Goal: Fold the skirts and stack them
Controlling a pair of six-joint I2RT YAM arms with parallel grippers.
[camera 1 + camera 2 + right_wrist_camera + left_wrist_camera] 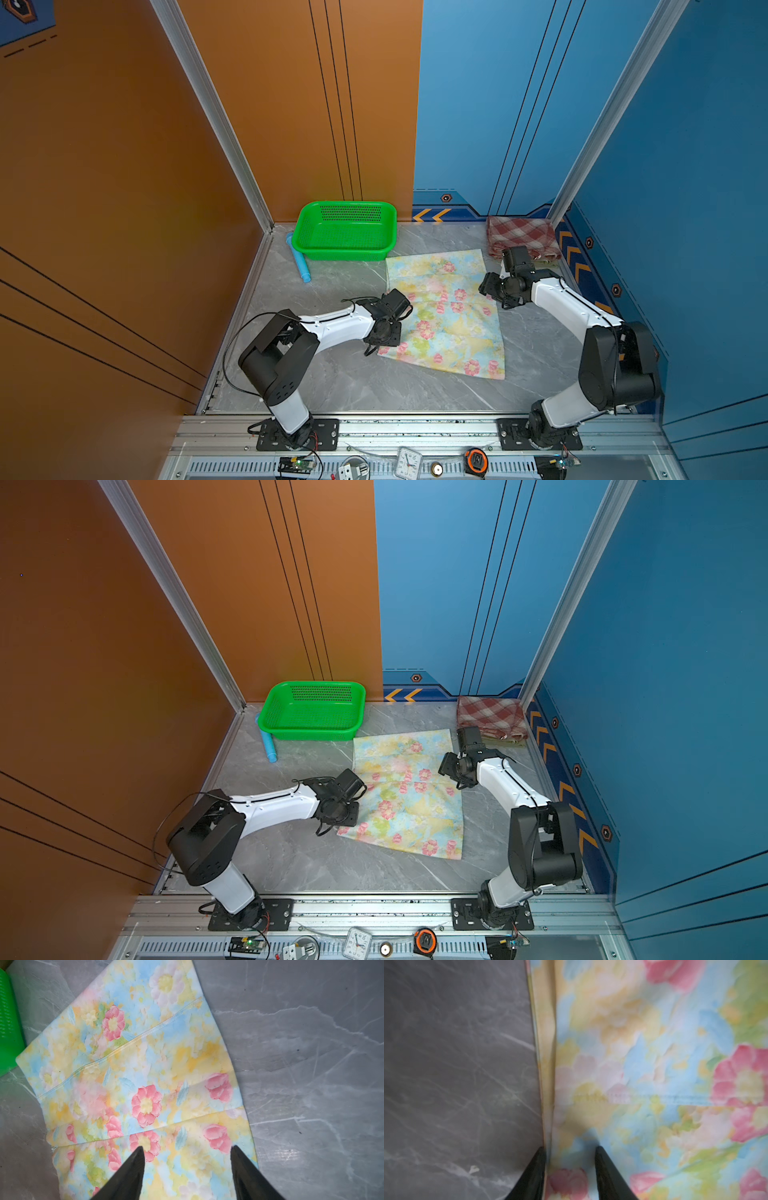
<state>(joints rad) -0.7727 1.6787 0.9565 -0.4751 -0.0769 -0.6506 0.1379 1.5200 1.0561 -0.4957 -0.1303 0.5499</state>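
"Floral skirt, where is it?"
"Spread flat on the bench, near the middle. The plaid skirt lies folded in the far right corner."
"Grippers?"
"My left gripper is released, fingers astride the floral skirt's left edge. My right gripper is released too, spread wide over its right side."

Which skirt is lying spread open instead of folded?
The floral skirt, spread flat in the middle of the scene. The plaid skirt is already folded in the far right corner, stacked on an olive skirt that barely peeks out.
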